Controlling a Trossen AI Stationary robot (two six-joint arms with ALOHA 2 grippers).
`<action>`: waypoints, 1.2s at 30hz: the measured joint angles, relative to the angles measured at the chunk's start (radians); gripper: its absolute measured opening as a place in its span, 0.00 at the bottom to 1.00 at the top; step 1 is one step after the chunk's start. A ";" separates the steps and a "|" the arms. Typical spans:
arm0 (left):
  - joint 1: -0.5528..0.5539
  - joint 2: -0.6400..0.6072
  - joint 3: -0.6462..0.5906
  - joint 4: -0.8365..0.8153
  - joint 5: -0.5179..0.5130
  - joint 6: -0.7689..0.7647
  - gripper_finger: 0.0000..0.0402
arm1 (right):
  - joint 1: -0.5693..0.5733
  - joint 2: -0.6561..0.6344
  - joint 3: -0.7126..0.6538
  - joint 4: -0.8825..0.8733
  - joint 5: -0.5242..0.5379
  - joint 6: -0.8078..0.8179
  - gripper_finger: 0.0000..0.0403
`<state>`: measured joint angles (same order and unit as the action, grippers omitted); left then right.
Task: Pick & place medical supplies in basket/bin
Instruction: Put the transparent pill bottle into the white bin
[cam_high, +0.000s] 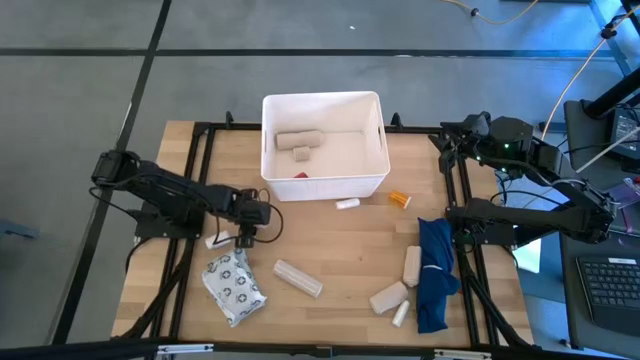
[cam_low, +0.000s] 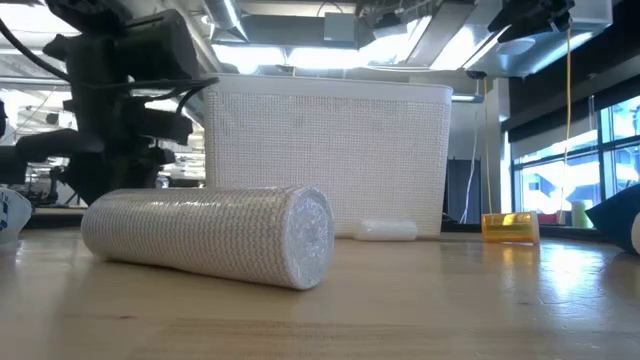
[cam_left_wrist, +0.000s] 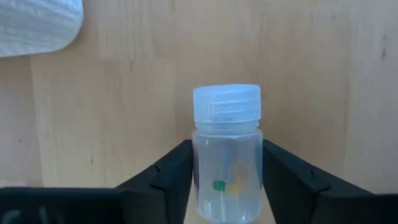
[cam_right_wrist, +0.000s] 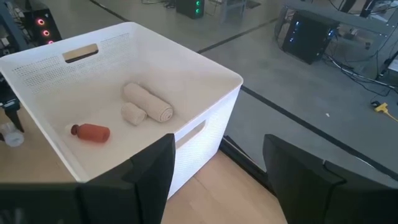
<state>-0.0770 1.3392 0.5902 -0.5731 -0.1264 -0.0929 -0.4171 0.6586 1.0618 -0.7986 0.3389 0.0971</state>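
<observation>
Wooden table (cam_high: 340, 250), left gripper (cam_left_wrist: 227, 180) jaws flanking clear bottle (cam_left_wrist: 226, 155)

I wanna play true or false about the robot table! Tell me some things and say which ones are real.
1. The white tub has nothing inside. False: two beige rolls and a small red bottle lie in it.
2. The left end effector has a clear bottle with a white cap between its fingers. True.
3. The small orange bottle lies on the table beside the tub. True.
4. The blue cloth hangs over the tub's wall. False: it lies on the table near the right arm.
5. The right end effector holds a roll. False: it holds nothing and its fingers stand apart.
</observation>
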 joint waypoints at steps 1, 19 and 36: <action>0.000 0.000 0.013 -0.012 0.008 -0.001 0.38 | 0.000 0.000 0.000 0.000 0.000 0.000 0.60; 0.032 -0.013 0.687 -0.431 -0.017 -0.074 0.38 | 0.000 0.000 0.000 0.000 0.000 -0.022 0.60; 0.430 0.187 0.965 0.015 0.105 0.127 0.38 | 0.000 0.007 0.000 0.006 0.000 0.000 0.60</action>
<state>0.3529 1.5264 1.5554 -0.5578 -0.0212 0.0336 -0.4171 0.6657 1.0615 -0.7929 0.3389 0.0973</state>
